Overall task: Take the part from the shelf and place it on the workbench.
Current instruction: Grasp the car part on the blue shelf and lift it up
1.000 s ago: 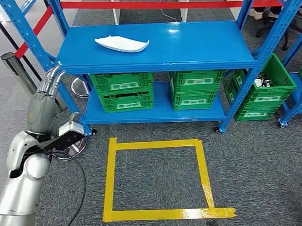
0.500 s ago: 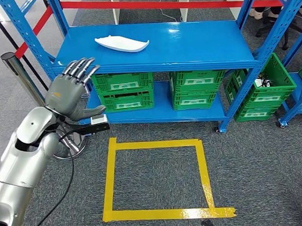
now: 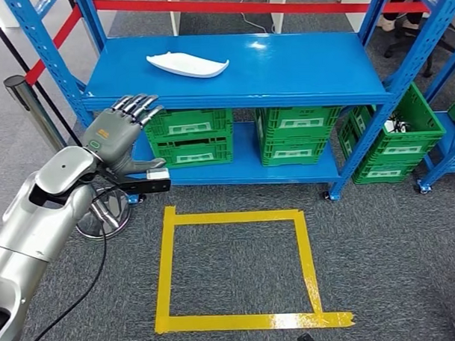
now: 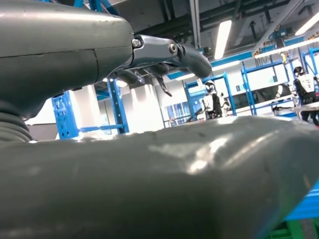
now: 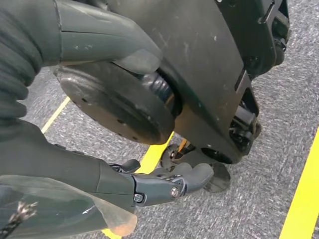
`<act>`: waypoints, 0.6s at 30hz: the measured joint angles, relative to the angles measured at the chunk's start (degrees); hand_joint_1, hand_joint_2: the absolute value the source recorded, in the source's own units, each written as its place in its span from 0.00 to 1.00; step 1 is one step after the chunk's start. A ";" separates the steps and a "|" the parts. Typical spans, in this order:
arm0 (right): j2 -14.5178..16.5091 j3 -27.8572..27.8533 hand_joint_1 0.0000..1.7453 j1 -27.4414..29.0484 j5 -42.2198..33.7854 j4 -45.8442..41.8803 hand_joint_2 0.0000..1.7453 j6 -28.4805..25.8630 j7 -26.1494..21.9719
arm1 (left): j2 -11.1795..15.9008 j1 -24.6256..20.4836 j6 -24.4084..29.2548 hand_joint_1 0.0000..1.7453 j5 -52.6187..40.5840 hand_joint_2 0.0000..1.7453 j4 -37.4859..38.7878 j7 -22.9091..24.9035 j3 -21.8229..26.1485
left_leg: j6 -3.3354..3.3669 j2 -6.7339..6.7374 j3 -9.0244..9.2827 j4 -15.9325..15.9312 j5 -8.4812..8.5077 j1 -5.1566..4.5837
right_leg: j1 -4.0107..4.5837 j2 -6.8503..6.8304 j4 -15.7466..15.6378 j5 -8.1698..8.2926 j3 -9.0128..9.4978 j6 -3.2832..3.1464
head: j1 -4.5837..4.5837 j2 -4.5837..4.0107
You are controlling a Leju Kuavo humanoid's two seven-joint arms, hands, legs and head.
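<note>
On the left side of the head view, the left hand [image 3: 118, 131] has moved a little up and to the right since the earlier picture, closer to the blue shelf [image 3: 301, 67]. It is raised in front of the shelf's left end, with the back of the hand facing up. Its fingers [image 3: 137, 105] are spread apart and stretched out toward the shelf edge, and they hold nothing. The silver arm comes in from the lower left corner, and a black cable hangs under it. The white part [image 3: 187, 65] lies flat on the top of the shelf, in the upper middle of the frame, well apart from the hand. Green crates [image 3: 187, 134] sit on the lower shelf board, partly hidden behind the hand. A yellow tape square [image 3: 167, 270] is stuck on the grey floor in the middle of the frame. A metal post [image 3: 30, 102] stands at the left, partly hidden by the arm.

Across the left wrist view, the grey hand [image 4: 158, 174] is so close that it looks blurry. One dark finger sticks out in the upper middle. Blue racks stand far behind it.

Down in the right wrist view, the right hand [image 5: 112, 184] hangs over the floor. One finger is stretched out, and the others show partly behind it, also stretched out.
</note>
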 joint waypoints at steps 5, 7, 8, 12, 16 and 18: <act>0.00 1.46 0.00 0.33 3.51 0.27 0.00 -7.22 2.83 | -0.48 -0.15 -1.19 0.00 3.12 0.00 2.50 3.48 -0.32 | 0.24 0.28 0.15 -0.06 -0.10 0.17 | -0.13 -0.22 13.61 -2.75 -8.41 0.50 | 0.18 0.00; 0.00 2.12 0.00 0.26 4.35 0.33 0.00 -10.64 5.96 | -0.88 -0.21 -1.37 0.00 3.98 0.00 3.62 5.43 -0.19 | -0.26 0.26 0.33 0.60 -0.85 0.39 | -0.32 -0.56 7.89 1.67 -6.51 0.76 | 0.15 0.00; 0.07 2.45 0.00 0.24 4.62 0.33 0.00 -12.03 7.81 | -1.05 -0.33 -1.41 0.00 4.36 0.00 4.16 6.12 -0.04 | -0.63 0.23 0.25 1.10 -1.32 0.34 | -0.35 -0.75 4.66 3.25 -5.00 0.87 | 0.25 0.00; 0.33 3.04 0.00 0.04 4.45 0.32 0.00 -15.31 13.69 | -1.65 -0.33 -1.53 0.00 5.64 0.00 5.82 7.53 0.74 | -1.76 0.13 -0.98 2.73 -1.97 -0.06 | -0.34 -0.68 0.70 2.76 -3.18 -0.31 | 0.42 0.00; 0.11 3.09 0.00 -0.07 3.86 0.58 0.00 -18.74 15.73 | -2.12 -0.08 -1.33 0.00 6.20 0.00 6.58 8.08 1.30 | -2.55 0.15 -3.24 7.73 -4.77 0.06 | -0.61 -0.59 0.66 2.37 -2.62 -1.43 | -0.05 0.00; -0.46 3.07 0.00 0.15 3.71 0.94 0.00 -19.62 16.13 | -2.18 0.17 -1.31 0.00 6.43 0.00 6.89 8.15 1.55 | -2.71 0.14 -7.43 15.73 -7.71 0.09 | -0.51 -0.60 0.65 2.13 -2.33 -1.83 | -0.21 0.00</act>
